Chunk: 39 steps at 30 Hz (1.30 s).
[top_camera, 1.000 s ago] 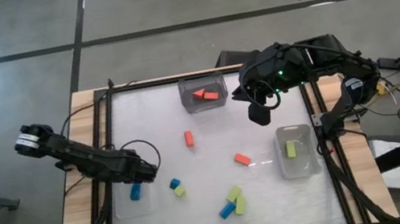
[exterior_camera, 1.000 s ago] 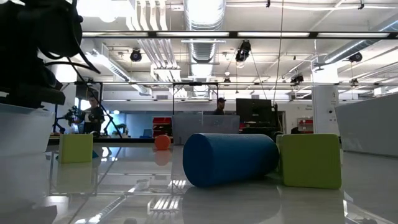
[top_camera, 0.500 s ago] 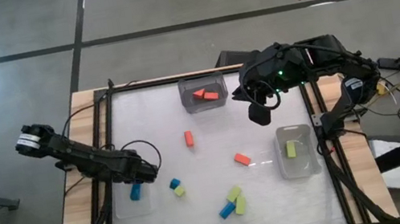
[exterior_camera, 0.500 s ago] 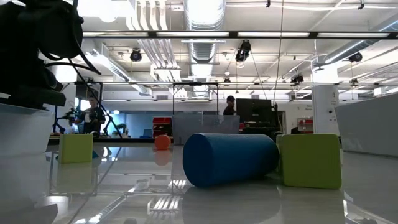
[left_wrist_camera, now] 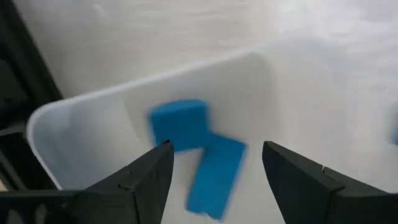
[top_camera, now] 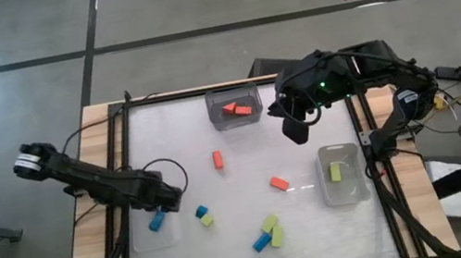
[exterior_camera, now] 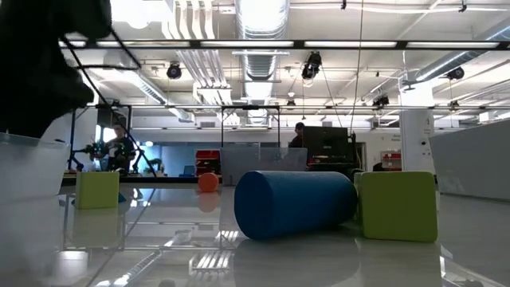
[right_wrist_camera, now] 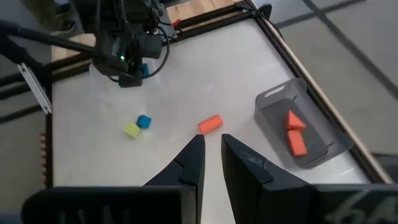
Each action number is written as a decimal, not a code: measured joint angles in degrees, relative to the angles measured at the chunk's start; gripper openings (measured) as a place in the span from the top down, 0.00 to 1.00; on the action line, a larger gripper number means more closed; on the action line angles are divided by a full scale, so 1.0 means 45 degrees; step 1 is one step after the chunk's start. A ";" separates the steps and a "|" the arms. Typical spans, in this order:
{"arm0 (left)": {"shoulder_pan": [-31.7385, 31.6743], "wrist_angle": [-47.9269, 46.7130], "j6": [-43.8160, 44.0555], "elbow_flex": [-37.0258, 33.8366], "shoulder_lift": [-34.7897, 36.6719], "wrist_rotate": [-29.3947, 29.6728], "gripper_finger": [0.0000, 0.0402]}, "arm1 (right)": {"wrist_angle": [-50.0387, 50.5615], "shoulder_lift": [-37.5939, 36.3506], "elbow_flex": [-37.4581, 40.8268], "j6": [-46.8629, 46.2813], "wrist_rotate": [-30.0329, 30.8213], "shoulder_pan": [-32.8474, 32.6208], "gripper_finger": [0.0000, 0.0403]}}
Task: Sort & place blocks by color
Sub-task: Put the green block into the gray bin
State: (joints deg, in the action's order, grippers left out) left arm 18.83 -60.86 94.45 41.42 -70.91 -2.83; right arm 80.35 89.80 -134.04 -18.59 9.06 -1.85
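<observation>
The high view looks straight down on the whole surface. The low view sits at surface height, very close to a blue block, facing the room. The left wrist view looks closely into a clear bin. The right wrist view overlooks the surface from farther off, sharing it with the high view.

No text, label, brand, number or sign can be read in any view.
</observation>
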 joint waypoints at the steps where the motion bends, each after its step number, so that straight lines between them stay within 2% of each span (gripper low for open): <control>1: 0.0000 -0.0034 -0.0140 0.0155 0.0172 0.0000 0.43 | 0.0010 0.0001 0.0050 -0.0254 -0.0004 0.0000 0.89; 6: 0.0000 -0.0017 -0.1262 0.1049 0.1067 0.0253 0.43 | 0.0016 0.0001 0.0714 -0.1644 -0.0022 0.0000 0.89; 10: -0.0037 0.0061 -0.2308 0.1903 0.1690 0.1169 0.43 | -0.0005 0.0006 0.1586 -0.2952 -0.0403 0.0000 0.89; 15: -0.0296 0.0254 -0.4784 0.3077 0.2104 0.2489 0.43 | -0.0130 0.0006 0.3089 -0.3742 -0.1377 -0.0194 0.89; 21: -0.0878 0.2151 -0.9045 0.3995 0.2331 0.3041 0.43 | -0.0356 0.0010 0.4867 -0.2429 -0.2213 -0.0941 0.89; 27: -0.1357 0.3739 -1.1820 0.4384 0.2343 0.3078 0.43 | -0.0725 0.0015 0.6470 -0.0439 -0.2590 -0.2174 0.89; 39: -0.1690 0.4191 -1.3658 0.4389 0.2375 0.3138 0.43 | -0.4546 0.0033 0.9591 0.3154 -0.2815 -0.4487 0.89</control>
State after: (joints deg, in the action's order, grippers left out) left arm 11.22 -42.00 32.99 61.17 -60.23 11.29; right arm 59.89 89.95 -90.88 -4.40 -3.61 -22.04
